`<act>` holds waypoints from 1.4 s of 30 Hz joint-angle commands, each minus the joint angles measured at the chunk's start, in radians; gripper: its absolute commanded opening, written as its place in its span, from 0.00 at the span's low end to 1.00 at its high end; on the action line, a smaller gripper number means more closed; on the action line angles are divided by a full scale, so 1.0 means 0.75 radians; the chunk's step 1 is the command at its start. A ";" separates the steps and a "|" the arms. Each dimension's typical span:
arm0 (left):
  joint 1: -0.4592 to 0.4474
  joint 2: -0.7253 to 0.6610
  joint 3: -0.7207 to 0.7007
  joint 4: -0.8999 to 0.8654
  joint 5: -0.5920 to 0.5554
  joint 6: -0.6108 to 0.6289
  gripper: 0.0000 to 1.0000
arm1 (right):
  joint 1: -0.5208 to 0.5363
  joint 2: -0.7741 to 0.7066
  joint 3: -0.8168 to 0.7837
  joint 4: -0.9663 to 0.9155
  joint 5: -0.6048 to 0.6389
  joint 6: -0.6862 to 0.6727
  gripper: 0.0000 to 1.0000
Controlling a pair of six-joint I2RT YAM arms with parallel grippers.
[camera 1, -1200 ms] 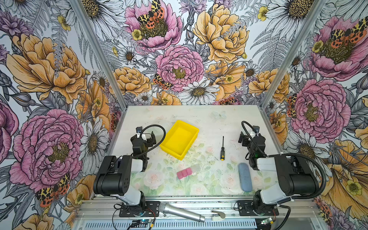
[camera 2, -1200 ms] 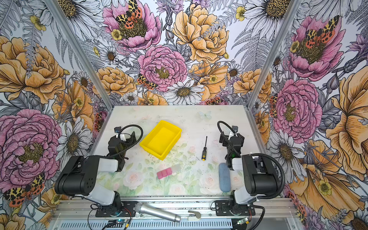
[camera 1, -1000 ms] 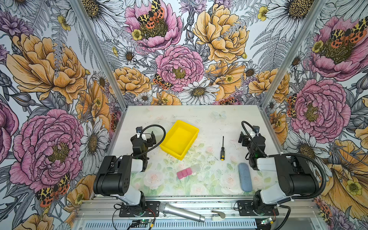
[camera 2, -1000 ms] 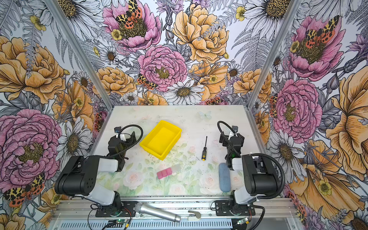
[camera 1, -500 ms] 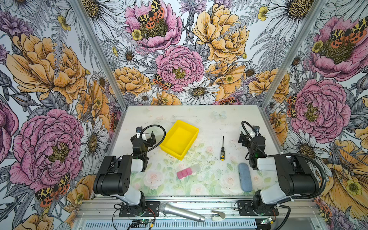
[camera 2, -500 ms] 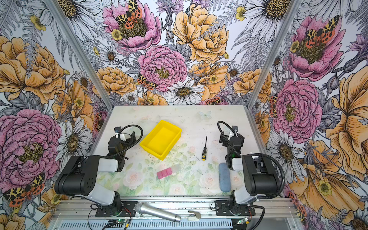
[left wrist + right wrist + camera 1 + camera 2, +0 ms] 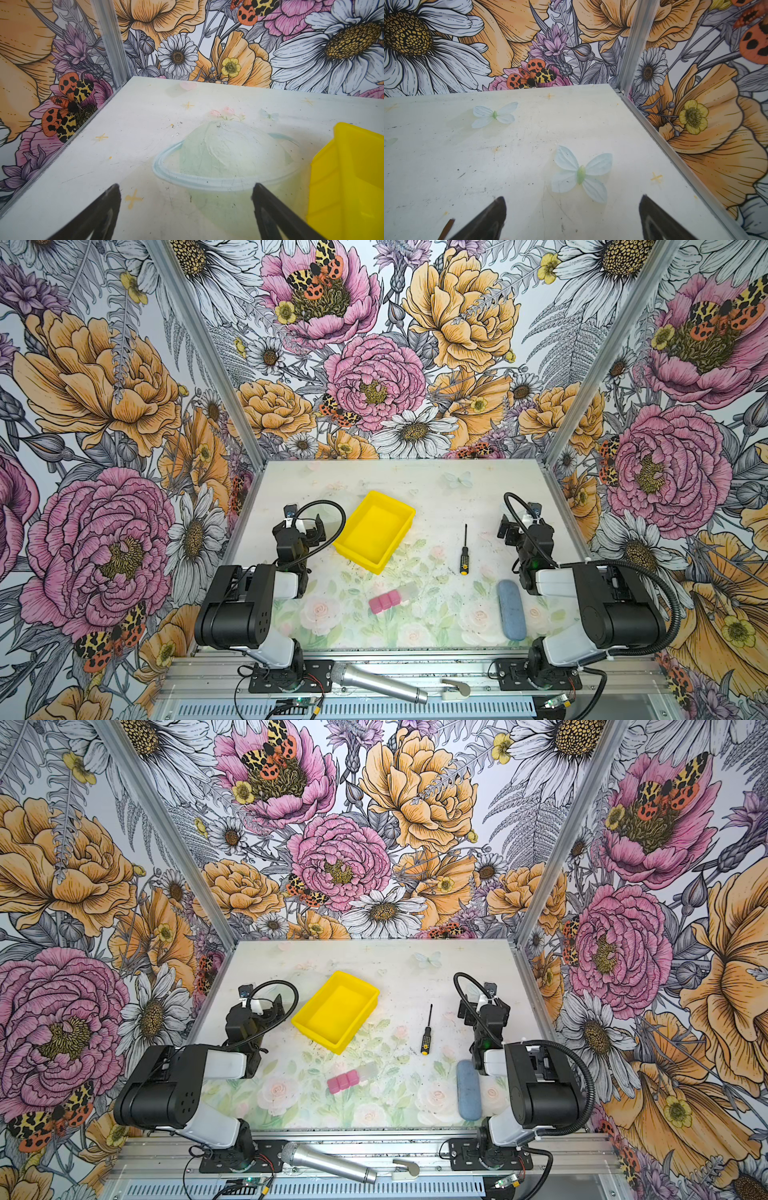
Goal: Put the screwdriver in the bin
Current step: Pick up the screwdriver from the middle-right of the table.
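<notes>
L arm [image 7: 239,610]: folded, elbow back by base, forearm pointing fwd, wrist low. L gripper [image 7: 186,185]: jaws wide apart, nothing btwn them; both black fingers [image 7: 99,214] show in wrist view, tips only. R arm [image 7: 615,605]: same fold, mirror pose, forearm fwd, wrist low. R gripper [image 7: 572,197]: jaws spread wide too, empty. Both grippers aimed toward far end, well apart from each other.

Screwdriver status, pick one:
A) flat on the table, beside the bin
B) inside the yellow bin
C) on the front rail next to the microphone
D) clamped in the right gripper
A: the screwdriver lies flat on the table, apart from the bin, which has nothing in it, and nothing is gripping it.
</notes>
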 commanded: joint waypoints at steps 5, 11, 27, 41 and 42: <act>-0.004 -0.327 0.090 -0.439 -0.079 -0.075 0.99 | 0.025 -0.268 -0.019 -0.188 0.117 0.052 1.00; -0.121 -0.640 0.124 -0.835 -0.182 -0.214 0.99 | 0.079 -0.610 0.160 -0.909 0.314 0.398 0.99; -0.339 -0.700 0.466 -1.640 0.015 -0.621 0.99 | 0.243 -0.495 0.562 -1.777 0.135 0.797 1.00; -0.351 -0.642 0.570 -1.761 0.157 -0.574 0.99 | 0.388 -0.412 0.618 -1.957 0.163 0.852 0.99; -0.352 -0.641 0.575 -1.761 0.172 -0.574 0.99 | 0.404 -0.407 0.624 -1.960 0.155 0.856 0.99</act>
